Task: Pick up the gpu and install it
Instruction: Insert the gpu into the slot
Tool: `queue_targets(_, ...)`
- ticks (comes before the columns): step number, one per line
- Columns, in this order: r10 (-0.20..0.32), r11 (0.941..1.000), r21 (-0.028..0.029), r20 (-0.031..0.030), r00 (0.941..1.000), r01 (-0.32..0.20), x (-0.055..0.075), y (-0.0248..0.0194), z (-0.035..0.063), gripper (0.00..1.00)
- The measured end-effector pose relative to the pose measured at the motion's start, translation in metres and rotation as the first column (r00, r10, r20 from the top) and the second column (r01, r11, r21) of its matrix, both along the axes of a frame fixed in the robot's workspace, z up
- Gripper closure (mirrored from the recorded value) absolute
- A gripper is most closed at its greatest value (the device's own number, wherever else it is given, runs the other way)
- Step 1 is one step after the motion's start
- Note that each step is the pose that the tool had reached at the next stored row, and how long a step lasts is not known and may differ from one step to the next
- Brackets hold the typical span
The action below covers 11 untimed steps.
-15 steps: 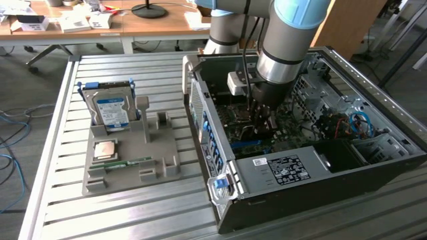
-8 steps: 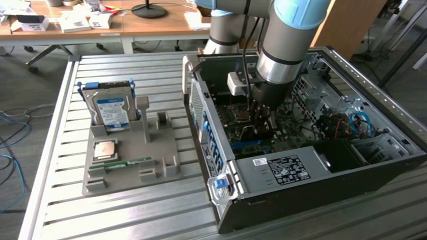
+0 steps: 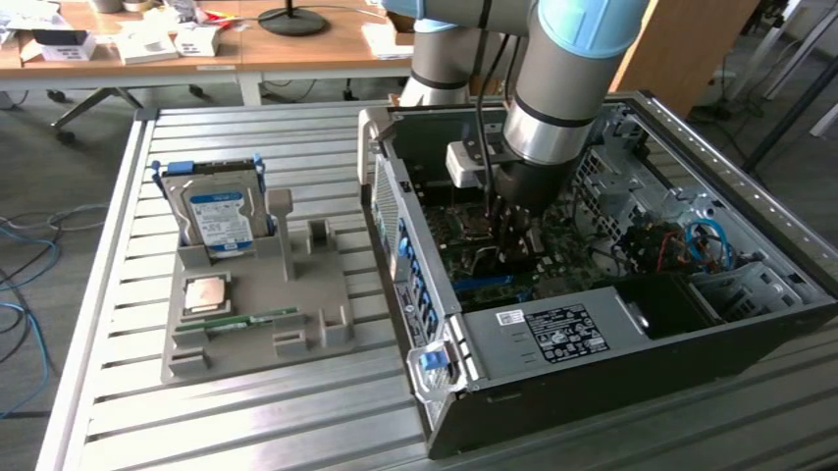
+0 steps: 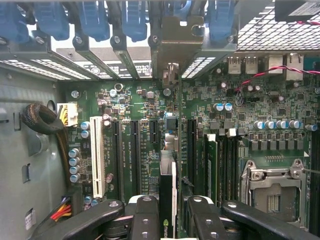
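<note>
Case (image 3: pixel 550 402) is open on top; arm (image 3: pixel 563 88) comes in through the middle of the opening. Gripper (image 4: pixel 170 205) is clamped on the gpu (image 4: pixel 167 175), edge-on over the motherboard (image 4: pixel 140 100). Tight either side: white PCI slot (image 4: pixel 97 155) and black slots on one, upright memory sticks (image 4: pixel 212 165) near on the other. Blue slot latches (image 4: pixel 95 20) wall off the rear. Cable bundle (image 4: pixel 45 122) hugs the case wall. Slatted table (image 3: pixel 262 422) beside the fixture tray (image 3: pixel 301 294) gives free passage.
</note>
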State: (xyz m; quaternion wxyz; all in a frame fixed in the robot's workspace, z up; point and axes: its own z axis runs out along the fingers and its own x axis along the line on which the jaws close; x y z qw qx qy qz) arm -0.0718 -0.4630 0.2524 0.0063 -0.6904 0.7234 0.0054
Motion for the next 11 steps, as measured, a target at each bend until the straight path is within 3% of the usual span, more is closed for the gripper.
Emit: queue_targets(11, 0.019, 0.9998, 0.0001, 0.0001, 0.9998, -0.019, 0.0008, 0.0, -0.0001, 0.73)
